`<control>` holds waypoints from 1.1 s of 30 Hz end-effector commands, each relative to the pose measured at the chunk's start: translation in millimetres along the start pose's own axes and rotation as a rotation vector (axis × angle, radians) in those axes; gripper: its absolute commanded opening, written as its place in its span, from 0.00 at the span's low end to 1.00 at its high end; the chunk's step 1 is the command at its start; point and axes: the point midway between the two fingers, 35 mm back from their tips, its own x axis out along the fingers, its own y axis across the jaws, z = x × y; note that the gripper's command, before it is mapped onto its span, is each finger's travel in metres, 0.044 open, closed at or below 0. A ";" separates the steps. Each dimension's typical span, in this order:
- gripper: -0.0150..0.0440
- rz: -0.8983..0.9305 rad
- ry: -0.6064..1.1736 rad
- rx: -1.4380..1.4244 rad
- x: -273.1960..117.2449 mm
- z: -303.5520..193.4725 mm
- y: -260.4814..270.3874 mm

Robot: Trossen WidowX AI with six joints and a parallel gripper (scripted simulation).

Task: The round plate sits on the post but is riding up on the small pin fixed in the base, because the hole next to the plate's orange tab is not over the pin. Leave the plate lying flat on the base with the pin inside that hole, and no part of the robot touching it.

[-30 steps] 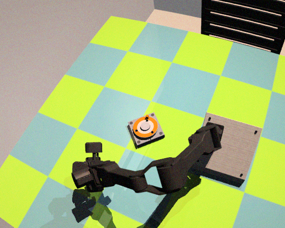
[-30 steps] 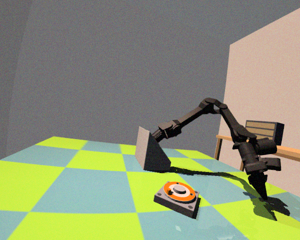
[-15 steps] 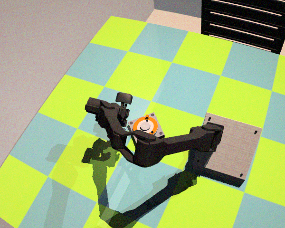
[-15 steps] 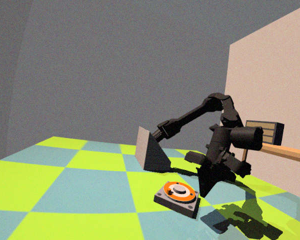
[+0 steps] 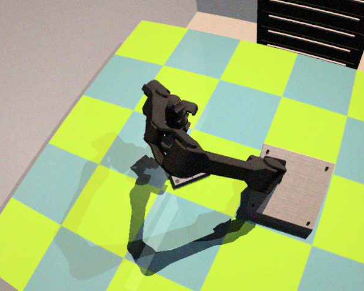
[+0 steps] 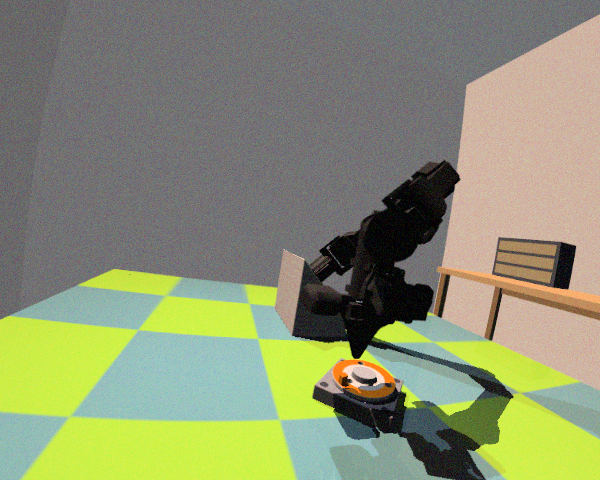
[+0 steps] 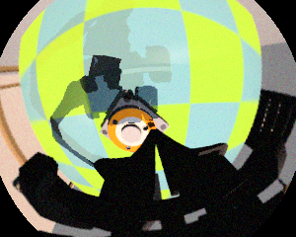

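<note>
- My gripper (image 6: 358, 353) has its fingers pressed together with nothing between them, pointing down as one closed tip just above the far rim of the round plate (image 6: 363, 381).
- From the exterior view I cannot tell whether the tip touches the plate or hangs a hair above it.
- The plate sits on the post (image 6: 365, 373) atop the grey base (image 6: 325, 388), roughly mid-table, nearer the left edge than my mounting block (image 5: 301, 184) is.
- The orange tab (image 6: 345, 381) shows on the plate's left side in the exterior view; I cannot make out the pin or the hole beside the tab at this size.
- As I judge it, none of the real work is done: the plate is not shown seated flat, so it must be turned until the hole meets the pin, and then I must pull away.
- In the top view my own arm covers nearly all of the base; only one corner (image 5: 178, 181) peeks out.
- There is open checkered table (image 5: 82, 125) on every side of the base, towards the left edge and the near edge alike.
- The black drawer unit (image 5: 313, 28) stands beyond the far right corner, well apart.
- The closest obstacle to a sweep is my own forearm and mounting block towards the right edge.
</note>
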 end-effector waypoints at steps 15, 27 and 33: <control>0.25 0.010 0.001 -0.003 46.4 -5.3 -1.8; 0.25 0.009 0.001 -0.003 47.2 -20.0 -7.2; 0.25 0.009 0.001 -0.003 47.2 -25.3 -8.4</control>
